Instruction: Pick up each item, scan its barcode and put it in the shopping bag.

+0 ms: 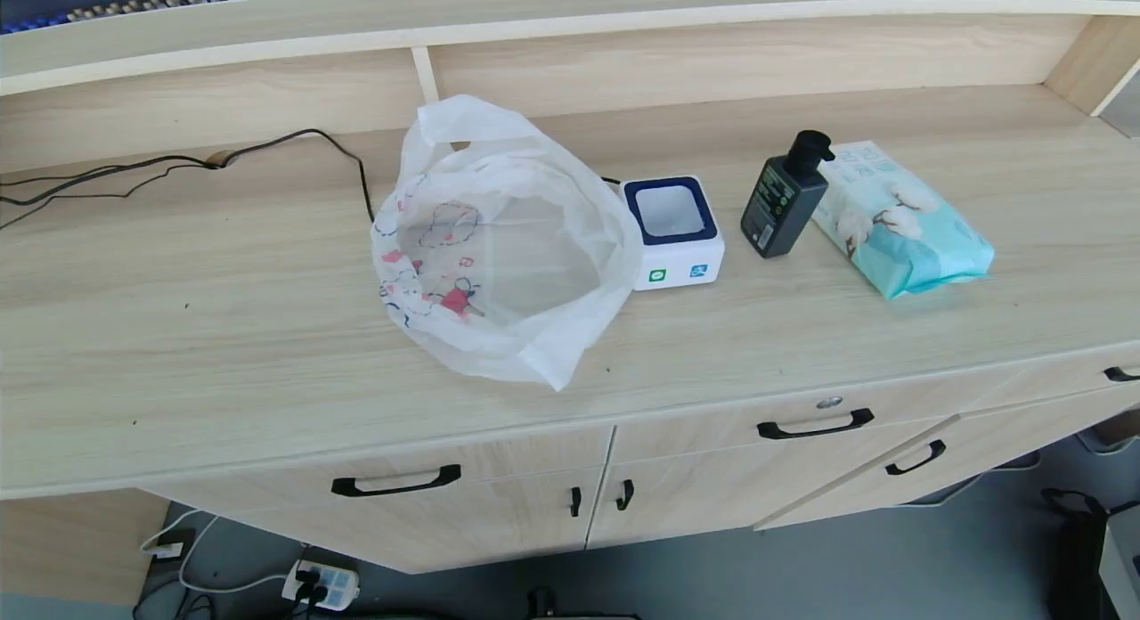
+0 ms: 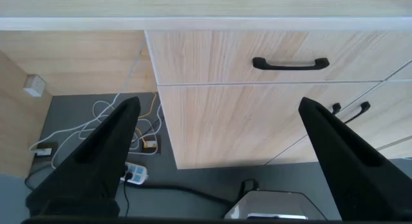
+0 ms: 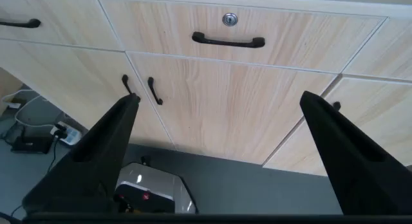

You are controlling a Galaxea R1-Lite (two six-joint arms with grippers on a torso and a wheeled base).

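On the wooden counter point(image 1: 178, 335) stands an open white plastic shopping bag point(image 1: 499, 246) with cartoon prints. Just right of it sits a small white and blue barcode scanner box point(image 1: 674, 232). Further right a dark pump bottle point(image 1: 785, 199) stands upright, beside a teal pack of tissues point(image 1: 899, 219) lying flat. My left gripper point(image 2: 219, 114) is open, above counter level and back from the counter, with nothing between its fingers. My right gripper point(image 3: 219, 111) is open too, above counter level and facing the cabinet front, holding nothing.
Black cables point(image 1: 178, 166) trail across the counter's back left. A raised shelf point(image 1: 570, 32) runs along the back. Drawers with black handles point(image 1: 815, 424) lie under the counter edge. A power strip point(image 1: 321, 584) and cords lie on the floor.
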